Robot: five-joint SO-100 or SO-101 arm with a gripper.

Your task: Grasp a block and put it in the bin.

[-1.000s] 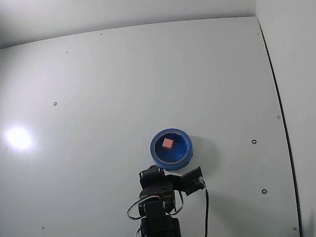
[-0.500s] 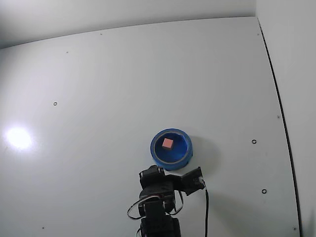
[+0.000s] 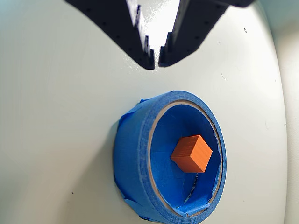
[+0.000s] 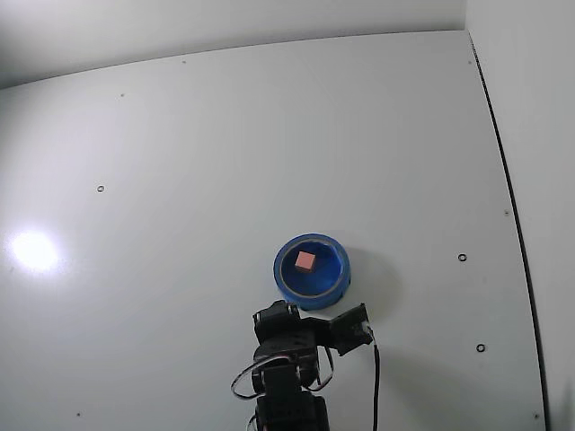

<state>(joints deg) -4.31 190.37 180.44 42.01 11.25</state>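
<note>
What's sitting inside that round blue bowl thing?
A small orange-red cube lies alone on the floor of the round blue bowl, touching no wall. The near wall hides part of the floor in the wrist view. The gripper hangs outside, nearly shut, holding nothing.

No readable text, labels, brands, numbers or signs in wrist view or fixed view. Block (image 3: 191, 153): plain faces, no marking. Bin (image 3: 135, 158): blue tape wall and rim, no print legible; dark thin mark on inner floor just below block, too small to read as lettering. Gripper (image 3: 156, 64) fingers: plain black, no logo. Table (image 4: 269, 135) around bin: blank white, only small dark holes, no writing.
</note>
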